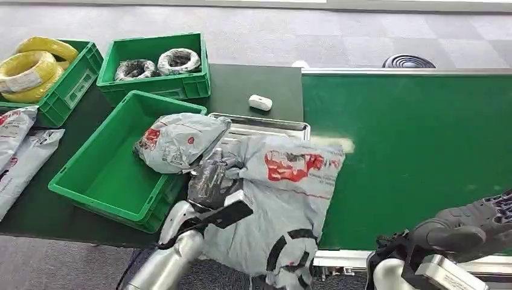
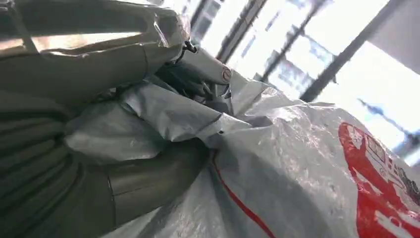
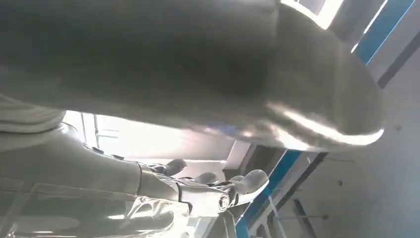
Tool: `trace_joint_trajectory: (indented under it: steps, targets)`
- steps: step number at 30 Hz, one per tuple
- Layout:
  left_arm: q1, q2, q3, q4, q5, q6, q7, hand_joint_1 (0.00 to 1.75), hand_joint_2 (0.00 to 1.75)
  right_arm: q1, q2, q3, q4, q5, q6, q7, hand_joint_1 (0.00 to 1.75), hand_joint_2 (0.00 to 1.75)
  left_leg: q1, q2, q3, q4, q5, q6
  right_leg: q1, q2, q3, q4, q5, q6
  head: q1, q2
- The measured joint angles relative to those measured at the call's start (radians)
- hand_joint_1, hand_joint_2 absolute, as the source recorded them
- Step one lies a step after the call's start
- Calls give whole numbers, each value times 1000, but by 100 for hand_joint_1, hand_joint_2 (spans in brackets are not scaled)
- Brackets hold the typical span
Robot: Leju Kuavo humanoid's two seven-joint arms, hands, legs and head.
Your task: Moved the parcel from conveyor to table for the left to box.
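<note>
No lettering can be read. The grey parcel (image 1: 284, 181) carries a red printed mark, blurred beyond reading; the crumpled grey bag (image 1: 175, 142) on the green bin (image 1: 90, 181) bears red patches likewise. The flat bags (image 1: 18, 151) at the table's edge show print too small to tell.

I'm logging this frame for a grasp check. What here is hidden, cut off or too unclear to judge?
- Left hand: head view, its grip on the large grey parcel is hidden by crumpled plastic.
- Right hand: head view, cut off by the right edge; right wrist view is blurred and backlit.
- Parcel print: too small to read.
- Metal tray: mostly covered by the two parcels.
- Wire coils in the far crate: wrapped, so their kind is unclear.
</note>
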Motion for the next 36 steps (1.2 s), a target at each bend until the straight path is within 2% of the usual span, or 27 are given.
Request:
trace_joint_trajectory:
  steps: [5, 15, 20, 31, 36]
  targets:
    - [-82, 39, 129, -136, 90, 70, -8, 175, 175, 4, 0, -4, 11, -19, 0, 0, 0, 0, 0, 0, 0, 0, 1, -1, 0, 0, 0, 1, 0, 0, 0, 0]
    - [-165, 71, 232, -218, 120, 164, -2, 175, 175, 2, 0, -8, 40, -31, 0, 0, 0, 0, 0, 0, 0, 0, 1, -1, 0, 0, -1, 1, 0, 0, 0, 0]
    - [-214, 78, 268, -187, 103, 202, 33, 175, 175, -3, 0, -8, 54, -34, 0, 0, 0, 0, 0, 0, 0, 0, 1, -1, 0, 0, -1, 1, 0, 0, 0, 0]
    - [-234, 88, 287, -149, 99, 218, 38, 175, 175, -7, 0, -8, 69, -35, 0, 0, 0, 0, 0, 0, 0, 0, 1, -1, 0, 0, -2, 1, 0, 0, 0, 0]
    - [-319, 88, 379, 1, 0, 260, 32, 175, 175, -10, 0, -7, 75, -35, 0, 0, 0, 0, 0, 0, 0, 0, 2, -1, 0, 0, -1, 2, 0, -1, 0, 0]
